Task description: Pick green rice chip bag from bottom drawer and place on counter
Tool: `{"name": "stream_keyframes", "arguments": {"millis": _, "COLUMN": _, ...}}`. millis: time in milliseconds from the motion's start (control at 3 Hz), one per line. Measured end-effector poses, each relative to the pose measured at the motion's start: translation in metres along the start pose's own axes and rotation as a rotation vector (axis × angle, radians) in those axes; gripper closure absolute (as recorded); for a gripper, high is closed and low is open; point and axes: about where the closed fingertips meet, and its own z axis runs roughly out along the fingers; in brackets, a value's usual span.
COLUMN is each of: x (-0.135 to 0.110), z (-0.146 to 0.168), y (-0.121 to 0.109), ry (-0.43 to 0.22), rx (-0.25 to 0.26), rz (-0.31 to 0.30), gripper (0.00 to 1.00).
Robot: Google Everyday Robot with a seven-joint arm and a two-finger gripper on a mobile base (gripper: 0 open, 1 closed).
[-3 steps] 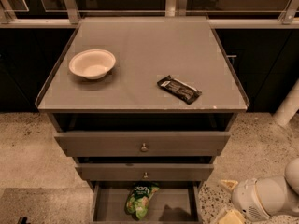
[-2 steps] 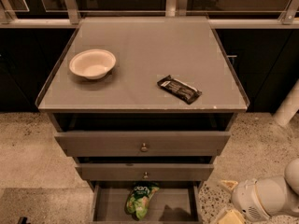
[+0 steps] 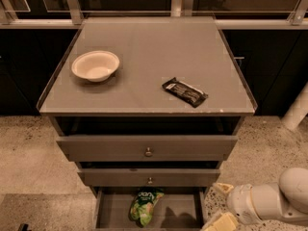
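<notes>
The green rice chip bag [image 3: 143,206] lies inside the open bottom drawer [image 3: 178,211], toward its left-middle, with bare grey floor to its right. Above the drawers stretches the counter [image 3: 149,47], a flat grey top with a thin raised rim. My gripper [image 3: 217,207] sits low at the right, just outside the drawer's right side, at the end of the white arm that enters from the lower right corner. It is apart from the bag, roughly a bag's length to its right. Its pale fingertips show at top and bottom of the wrist.
A white bowl [image 3: 95,65] stands on the counter's left side. A flat black bar wrapper [image 3: 185,92] lies right of centre. The two upper drawers [image 3: 147,148] stick out slightly over the bottom one. Speckled floor surrounds the cabinet; a white post [image 3: 296,110] stands at right.
</notes>
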Motion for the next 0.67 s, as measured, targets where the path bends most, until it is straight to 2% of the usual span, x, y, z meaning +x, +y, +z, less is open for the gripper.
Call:
{"name": "stream_keyframes", "arguments": {"millis": 333, "x": -0.006, "z": 0.036, "y": -0.009, "ry": -0.066, "rx": -0.019, "rz": -0.03, "gripper": 0.0}}
{"name": "stream_keyframes", "arguments": {"millis": 667, "x": 0.003, "z": 0.071, "y": -0.015, "ry": -0.073, "rx": -0.031, "rz": -0.025, "gripper": 0.0}}
